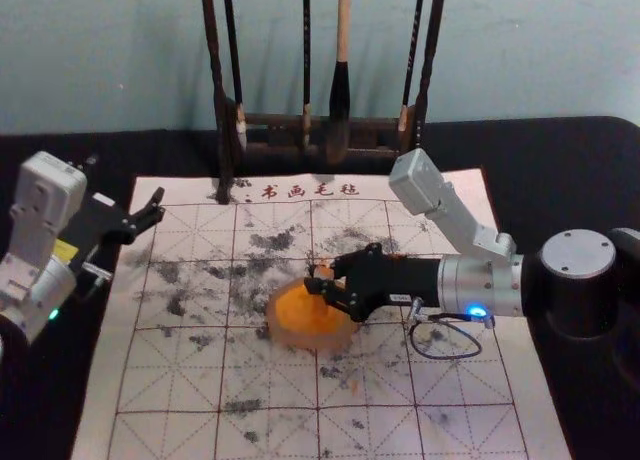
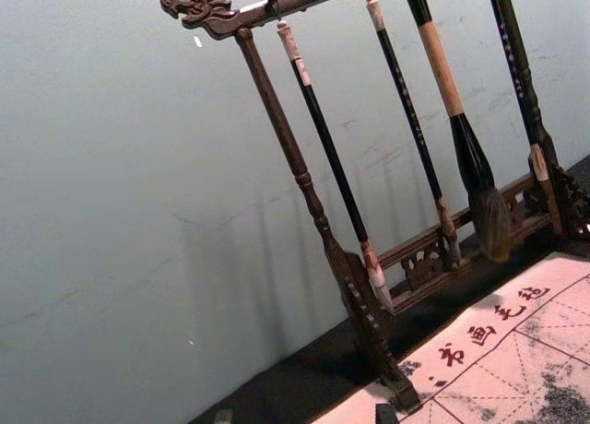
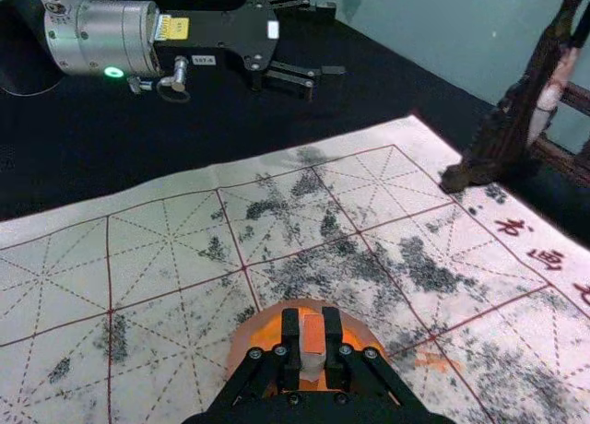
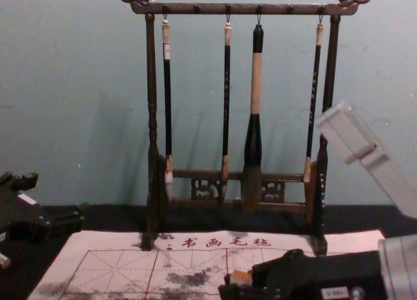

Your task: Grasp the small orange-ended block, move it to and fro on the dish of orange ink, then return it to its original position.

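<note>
We see dim, soft light in the head view: the mat (image 1: 165, 385) looks brightest, while the black cloth (image 1: 565, 185) swallows detail at the right edge. A blue lamp (image 1: 477, 311) glows right of centre. In the chest view, we find faint, soft-edged shadows on the wall (image 4: 65, 137), left of the rack (image 4: 152, 111), suggesting light from the right.
</note>
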You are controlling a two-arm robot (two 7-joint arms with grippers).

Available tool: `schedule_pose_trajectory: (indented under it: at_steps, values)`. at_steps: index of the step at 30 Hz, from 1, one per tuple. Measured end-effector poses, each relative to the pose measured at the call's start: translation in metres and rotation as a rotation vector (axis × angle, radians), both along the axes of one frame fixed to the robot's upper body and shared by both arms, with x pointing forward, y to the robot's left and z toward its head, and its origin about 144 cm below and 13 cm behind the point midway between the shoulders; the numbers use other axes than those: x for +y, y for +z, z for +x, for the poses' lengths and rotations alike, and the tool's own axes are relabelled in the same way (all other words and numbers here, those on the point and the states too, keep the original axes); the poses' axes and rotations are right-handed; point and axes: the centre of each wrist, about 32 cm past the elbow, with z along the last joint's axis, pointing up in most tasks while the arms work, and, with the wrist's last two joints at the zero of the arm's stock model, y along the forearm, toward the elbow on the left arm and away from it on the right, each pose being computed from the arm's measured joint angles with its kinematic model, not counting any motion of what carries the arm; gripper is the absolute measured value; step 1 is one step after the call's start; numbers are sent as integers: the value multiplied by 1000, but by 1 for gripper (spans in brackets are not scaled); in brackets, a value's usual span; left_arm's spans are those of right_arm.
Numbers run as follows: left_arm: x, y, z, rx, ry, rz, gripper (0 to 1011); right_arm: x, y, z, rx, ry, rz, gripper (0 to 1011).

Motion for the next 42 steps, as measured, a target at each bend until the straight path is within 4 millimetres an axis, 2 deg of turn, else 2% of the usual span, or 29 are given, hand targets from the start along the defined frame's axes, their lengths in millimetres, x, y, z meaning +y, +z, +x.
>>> schedule_pose_trajectory:
  at_steps: [22, 31, 42]
  values:
    - [0, 0, 0, 0, 0, 0, 1001, 16, -5, 17, -3, 8, 23, 111]
    - [0, 0, 0, 0, 0, 0, 1001, 10, -3, 20, -17, -19, 12, 111]
    - [0, 0, 0, 0, 0, 0, 1001, 0, 1, 11, -26, -24, -2, 111]
